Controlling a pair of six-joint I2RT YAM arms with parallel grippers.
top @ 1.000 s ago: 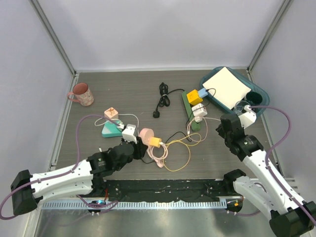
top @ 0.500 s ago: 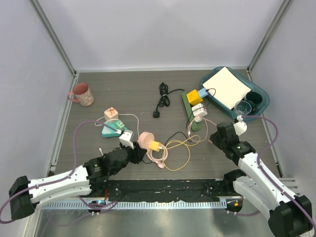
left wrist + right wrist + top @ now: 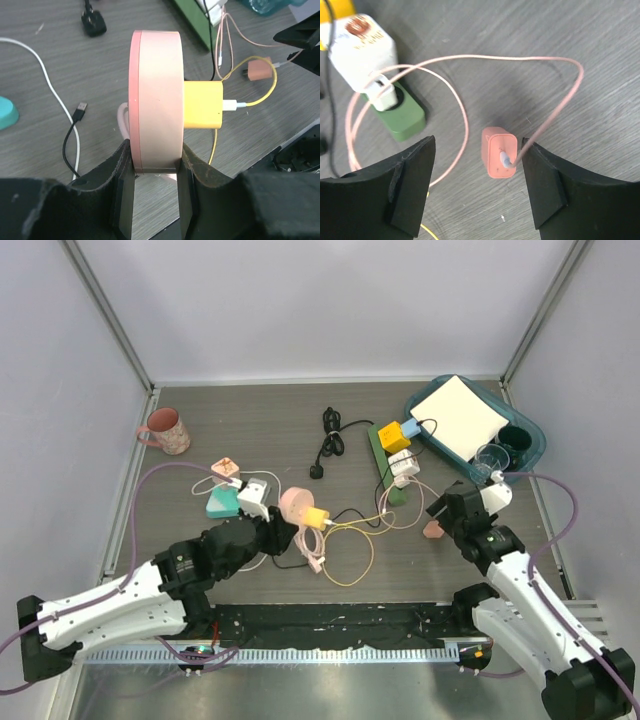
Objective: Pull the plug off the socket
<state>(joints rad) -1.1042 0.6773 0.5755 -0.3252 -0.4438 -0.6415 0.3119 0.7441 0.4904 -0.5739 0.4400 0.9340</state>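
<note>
My left gripper [image 3: 155,167] is shut on the lower edge of a round pink socket [image 3: 155,100], held on edge above the table. A yellow plug [image 3: 202,106] with a yellow cable sits in the socket's right face. From above, the socket [image 3: 297,505] and yellow plug [image 3: 315,517] are left of centre, at the left gripper [image 3: 278,530]. My right gripper [image 3: 477,146] is open over a salmon plug [image 3: 498,160] lying on the table with its pink cable attached; neither finger touches it. From above, this plug [image 3: 433,530] lies just left of the right gripper [image 3: 447,512].
A green power strip [image 3: 385,465] with white and yellow adapters lies at centre right, and a teal tray [image 3: 535,445] stands behind it. A black cable [image 3: 330,440], a pink mug [image 3: 166,430] and a teal block [image 3: 222,504] are further left. Loose cables loop between both grippers.
The right gripper came down and left from the tray and opened, leaving the salmon plug on the table. The left gripper lifted the socket almost straight up.
</note>
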